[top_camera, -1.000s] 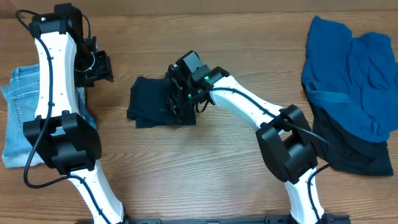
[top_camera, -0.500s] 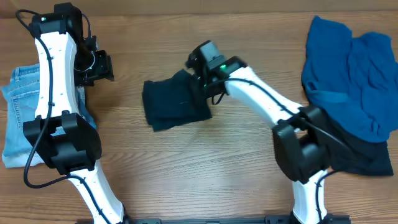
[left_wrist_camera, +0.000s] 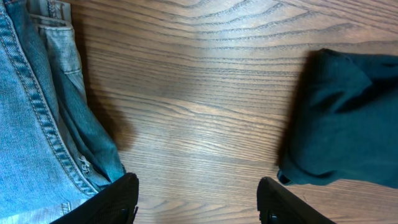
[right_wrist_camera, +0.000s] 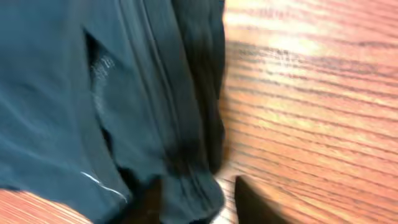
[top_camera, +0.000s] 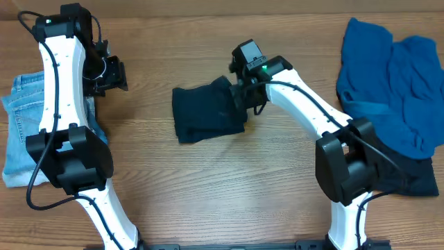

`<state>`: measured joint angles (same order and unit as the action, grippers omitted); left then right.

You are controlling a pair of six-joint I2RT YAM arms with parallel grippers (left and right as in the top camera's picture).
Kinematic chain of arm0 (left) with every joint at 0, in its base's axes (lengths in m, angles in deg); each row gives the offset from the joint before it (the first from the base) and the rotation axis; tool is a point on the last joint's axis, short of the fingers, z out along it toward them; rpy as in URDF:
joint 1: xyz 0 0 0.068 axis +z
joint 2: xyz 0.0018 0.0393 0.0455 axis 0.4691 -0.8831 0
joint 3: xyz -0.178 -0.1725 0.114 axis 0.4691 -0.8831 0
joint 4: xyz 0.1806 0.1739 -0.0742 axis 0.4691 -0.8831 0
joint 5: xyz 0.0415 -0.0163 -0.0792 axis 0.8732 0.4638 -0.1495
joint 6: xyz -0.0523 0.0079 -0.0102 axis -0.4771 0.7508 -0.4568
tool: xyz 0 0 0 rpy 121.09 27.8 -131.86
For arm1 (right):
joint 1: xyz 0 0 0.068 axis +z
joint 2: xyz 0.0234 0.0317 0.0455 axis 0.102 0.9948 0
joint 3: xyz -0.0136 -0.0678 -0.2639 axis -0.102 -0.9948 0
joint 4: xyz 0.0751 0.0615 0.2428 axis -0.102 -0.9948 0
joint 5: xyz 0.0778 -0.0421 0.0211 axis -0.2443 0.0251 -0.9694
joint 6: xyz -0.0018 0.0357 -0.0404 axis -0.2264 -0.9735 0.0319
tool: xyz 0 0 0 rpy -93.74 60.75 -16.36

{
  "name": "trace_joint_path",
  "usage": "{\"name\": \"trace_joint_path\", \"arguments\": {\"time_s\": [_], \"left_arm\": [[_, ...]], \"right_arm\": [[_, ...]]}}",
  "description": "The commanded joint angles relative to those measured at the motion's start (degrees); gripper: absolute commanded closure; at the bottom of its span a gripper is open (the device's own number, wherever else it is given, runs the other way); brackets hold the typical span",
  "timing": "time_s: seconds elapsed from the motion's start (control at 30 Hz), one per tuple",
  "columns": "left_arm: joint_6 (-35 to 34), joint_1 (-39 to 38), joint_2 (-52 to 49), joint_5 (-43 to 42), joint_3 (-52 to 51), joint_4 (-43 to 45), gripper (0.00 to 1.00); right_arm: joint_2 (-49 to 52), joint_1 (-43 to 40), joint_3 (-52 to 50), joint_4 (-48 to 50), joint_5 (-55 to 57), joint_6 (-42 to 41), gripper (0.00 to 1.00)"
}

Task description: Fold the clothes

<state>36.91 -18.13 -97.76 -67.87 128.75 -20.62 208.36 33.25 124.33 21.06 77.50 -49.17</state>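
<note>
A folded very dark navy garment (top_camera: 207,112) lies on the wooden table near the middle; it also shows in the left wrist view (left_wrist_camera: 348,124) and fills the left half of the right wrist view (right_wrist_camera: 74,93). My right gripper (top_camera: 243,97) sits at its right edge, part open and opening around a bunch of its fabric (right_wrist_camera: 199,193). My left gripper (top_camera: 111,76) hangs open and empty (left_wrist_camera: 199,208) over bare wood, well left of the dark garment. A bright blue garment (top_camera: 388,76) lies crumpled at the far right on top of another dark one (top_camera: 395,170).
Folded light blue jeans (top_camera: 21,132) lie at the left edge, under the left arm, and show beside the left finger (left_wrist_camera: 37,112). Bare wood lies between the jeans and the dark garment and along the front.
My right gripper has moved to the right and slightly away, dragging the folded dark navy garment with it across the table. The left arm has not moved.
</note>
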Motion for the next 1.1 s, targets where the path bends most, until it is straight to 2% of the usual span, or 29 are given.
{"name": "trace_joint_path", "arguments": {"time_s": [0.0, 0.13, 0.23, 0.3, 0.33, 0.4, 0.47, 0.53, 0.63, 0.83, 0.93, 1.07], "left_arm": [[-0.8, 0.2, 1.7, -0.7, 0.0, -0.1, 0.34], [-0.8, 0.2, 1.7, -2.2, 0.0, 0.0, 0.33], [-0.7, 0.2, 1.7, -3.0, 0.0, 0.4, 0.32], [1.2, 0.1, 1.7, -5.8, 0.0, 1.6, 0.32], [2.1, -0.4, 1.7, -6.8, 0.0, 2.9, 0.32], [3.1, -1.4, 1.7, -7.2, 0.0, 4.7, 0.32], [3.3, -3.1, 1.7, -7.2, 0.0, 7.5, 0.33], [5.7, -5.2, 1.7, -7.5, 0.0, 10.7, 0.35], [8.8, -9.1, 1.0, -8.2, 0.0, 16.0, 0.36], [11.4, -14.3, -4.8, -8.9, 0.0, 19.3, 0.40], [12.6, -15.5, -8.8, -14.2, 0.0, 19.1, 0.41], [12.5, -16.1, -11.8, -14.2, 0.0, 18.1, 0.42]], "right_arm": [[0.2, -0.2, -2.2, -1.2, 0.5, -0.1, 0.44], [-0.2, -0.2, 0.5, -3.6, 0.5, -0.1, 0.45], [-2.5, -0.1, 6.6, -7.4, 0.5, -0.1, 0.41], [-4.5, 1.7, 9.3, -9.1, -4.4, 7.0, 0.41], [-4.9, 3.5, 9.3, -9.6, -5.7, 10.4, 0.46], [-4.7, 6.0, 8.5, -9.6, -5.3, 14.0, 0.50], [-4.5, 9.0, 4.9, -3.9, -4.9, 16.9, 0.52], [-4.5, 11.0, 1.3, 4.6, -4.9, 16.8, 0.62], [-4.2, 11.8, -0.6, 12.5, -4.9, 16.3, 0.65], [-1.0, 11.7, -0.7, 16.4, -4.9, 14.4, 0.75], [1.0, 11.7, -0.7, 17.2, -4.9, 14.0, 0.76], [3.0, 11.7, -0.7, 17.6, -4.9, 13.1, 0.76]]}}
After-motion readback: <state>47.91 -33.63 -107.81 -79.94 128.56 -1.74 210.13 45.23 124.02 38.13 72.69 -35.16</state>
